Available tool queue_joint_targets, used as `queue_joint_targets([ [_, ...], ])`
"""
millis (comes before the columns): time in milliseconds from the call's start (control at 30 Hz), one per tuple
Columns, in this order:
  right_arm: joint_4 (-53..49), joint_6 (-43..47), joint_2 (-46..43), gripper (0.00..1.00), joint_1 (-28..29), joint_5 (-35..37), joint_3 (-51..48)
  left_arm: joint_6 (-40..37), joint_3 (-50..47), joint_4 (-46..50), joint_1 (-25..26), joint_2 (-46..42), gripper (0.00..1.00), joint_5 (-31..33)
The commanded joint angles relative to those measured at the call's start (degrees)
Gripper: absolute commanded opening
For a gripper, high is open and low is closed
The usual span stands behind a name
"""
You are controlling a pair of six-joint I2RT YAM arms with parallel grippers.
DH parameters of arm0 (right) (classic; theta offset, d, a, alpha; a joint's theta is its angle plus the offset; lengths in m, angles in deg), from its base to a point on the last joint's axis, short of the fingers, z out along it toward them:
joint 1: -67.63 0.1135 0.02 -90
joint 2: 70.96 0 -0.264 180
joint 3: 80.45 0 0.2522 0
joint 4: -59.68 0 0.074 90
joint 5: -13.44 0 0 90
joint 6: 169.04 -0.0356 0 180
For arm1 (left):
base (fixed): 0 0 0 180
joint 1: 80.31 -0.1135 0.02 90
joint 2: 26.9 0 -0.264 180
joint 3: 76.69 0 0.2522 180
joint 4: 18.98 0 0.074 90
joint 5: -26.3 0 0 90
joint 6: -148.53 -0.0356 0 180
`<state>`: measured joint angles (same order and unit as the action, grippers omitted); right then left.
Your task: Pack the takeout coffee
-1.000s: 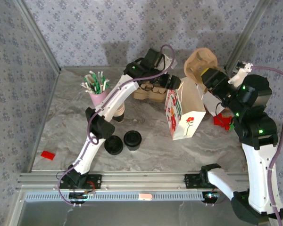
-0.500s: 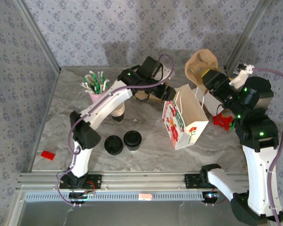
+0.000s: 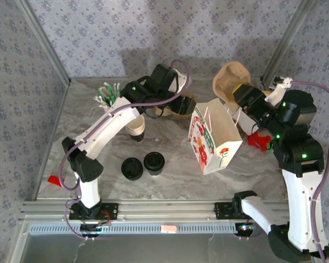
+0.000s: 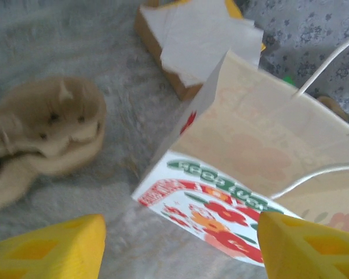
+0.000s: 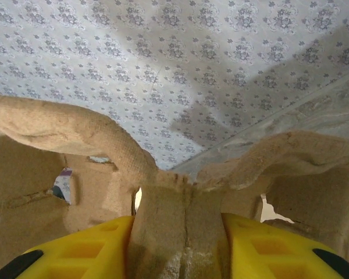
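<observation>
The takeout coffee (image 3: 154,163), a white cup under a black lid, stands at the table's front middle, away from both grippers. Right of it a floral paper bag (image 3: 215,140) leans with its mouth open; in the left wrist view the bag (image 4: 250,157) lies just ahead. My left gripper (image 3: 182,104) hovers open and empty left of the bag's top, its yellow fingers (image 4: 46,250) spread wide. My right gripper (image 3: 239,89) is raised behind the bag, shut on the middle rib of a brown pulp cup carrier (image 3: 230,76) (image 5: 180,215).
A pile of black lids (image 3: 132,169) sits beside the coffee. A stack of white cups (image 3: 136,130), a pink cup of straws (image 3: 111,99) and more pulp carriers (image 4: 46,131) stand at the back. A napkin box (image 4: 192,40) is behind the bag. Red pieces (image 3: 257,141) (image 3: 55,179) lie at both sides.
The left gripper has drawn back leftward from the bag's top edge. The bag went from upright to tilted with its mouth spread. The right gripper and carrier barely shifted.
</observation>
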<state>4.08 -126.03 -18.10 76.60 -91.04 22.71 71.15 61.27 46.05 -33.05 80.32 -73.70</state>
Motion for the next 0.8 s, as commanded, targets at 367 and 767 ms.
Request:
queue_joint_targets([
  [367,-1.3,0.4,-1.0,0.41,-0.4,-2.0,2.9,-16.4,27.6,12.4,-0.2,20.4,0.74,-9.5],
  [767,-0.6,0.2,-0.7,0.41,-0.5,-2.0,2.4,-17.4,25.0,12.6,-0.4,21.9,0.54,-16.0],
])
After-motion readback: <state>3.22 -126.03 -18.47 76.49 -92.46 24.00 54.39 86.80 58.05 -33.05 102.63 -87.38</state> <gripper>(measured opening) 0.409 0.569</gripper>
